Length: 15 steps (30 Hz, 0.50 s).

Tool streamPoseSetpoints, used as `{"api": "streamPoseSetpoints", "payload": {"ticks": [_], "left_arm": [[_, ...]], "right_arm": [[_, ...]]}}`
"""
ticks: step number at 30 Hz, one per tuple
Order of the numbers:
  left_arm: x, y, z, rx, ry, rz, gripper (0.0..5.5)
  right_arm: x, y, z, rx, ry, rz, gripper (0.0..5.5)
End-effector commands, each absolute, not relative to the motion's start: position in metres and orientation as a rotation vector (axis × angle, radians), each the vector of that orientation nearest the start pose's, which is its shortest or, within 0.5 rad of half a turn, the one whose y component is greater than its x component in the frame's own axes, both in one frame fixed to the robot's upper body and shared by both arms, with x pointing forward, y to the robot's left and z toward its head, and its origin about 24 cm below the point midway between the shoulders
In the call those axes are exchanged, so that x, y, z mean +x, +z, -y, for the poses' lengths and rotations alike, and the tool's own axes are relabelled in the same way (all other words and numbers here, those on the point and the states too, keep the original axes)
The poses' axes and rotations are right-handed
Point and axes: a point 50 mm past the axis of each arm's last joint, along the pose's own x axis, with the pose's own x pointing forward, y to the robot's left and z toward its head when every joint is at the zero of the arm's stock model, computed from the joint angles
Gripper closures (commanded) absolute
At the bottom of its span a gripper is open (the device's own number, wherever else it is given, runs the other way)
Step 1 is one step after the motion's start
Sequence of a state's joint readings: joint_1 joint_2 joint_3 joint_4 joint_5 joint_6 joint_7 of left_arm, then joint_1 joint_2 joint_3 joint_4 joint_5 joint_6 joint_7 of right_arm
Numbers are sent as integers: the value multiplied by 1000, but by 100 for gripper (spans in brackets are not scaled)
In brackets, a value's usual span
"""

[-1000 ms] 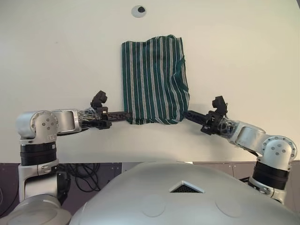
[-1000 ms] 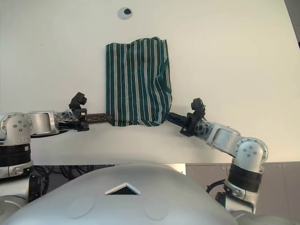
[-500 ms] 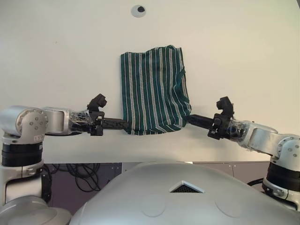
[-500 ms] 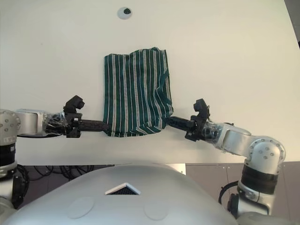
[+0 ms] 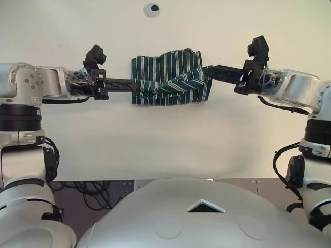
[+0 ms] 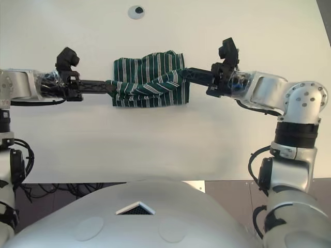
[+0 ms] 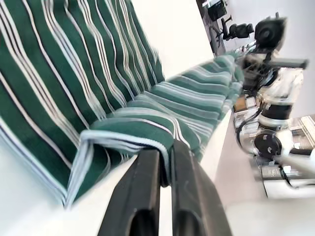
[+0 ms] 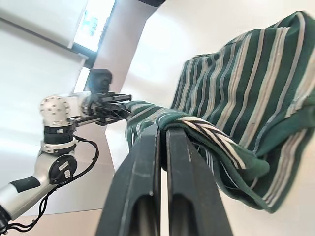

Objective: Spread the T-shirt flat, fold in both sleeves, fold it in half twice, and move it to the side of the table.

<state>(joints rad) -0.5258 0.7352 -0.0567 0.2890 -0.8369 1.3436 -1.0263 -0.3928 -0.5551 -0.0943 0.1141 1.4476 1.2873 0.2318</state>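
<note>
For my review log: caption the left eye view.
Left gripper and right gripper pinch opposite corners of the half-folded striped T-shirt.

We judged place robotics lab or test room. We saw plain white tabletop (image 5: 165, 134), loose black cables (image 5: 97, 190) hanging below its near edge, small round disc (image 5: 151, 9) on far surface, dark equipment (image 7: 235, 30) beyond, blurred, pale wall (image 8: 34, 54) beside bright window or light panel (image 8: 101, 19).

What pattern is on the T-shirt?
The T-shirt is dark green with white stripes, clearest in left wrist view.
</note>
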Motion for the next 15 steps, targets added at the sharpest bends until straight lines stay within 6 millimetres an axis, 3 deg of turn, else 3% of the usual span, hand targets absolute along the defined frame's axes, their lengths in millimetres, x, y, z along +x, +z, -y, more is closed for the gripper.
{"api": "streamPoseSetpoints", "payload": {"ticks": [1,7,15], "left_arm": [[295,99,-213,-675,-948,-908,547],[310,80,-204,-751,-866,-884,547],[321,73,-207,-823,-782,-820,547]], "right_arm": [[285,91,164,808,840,-822,550],[300,74,151,810,840,-793,550],[314,67,144,842,829,-721,550]]}}
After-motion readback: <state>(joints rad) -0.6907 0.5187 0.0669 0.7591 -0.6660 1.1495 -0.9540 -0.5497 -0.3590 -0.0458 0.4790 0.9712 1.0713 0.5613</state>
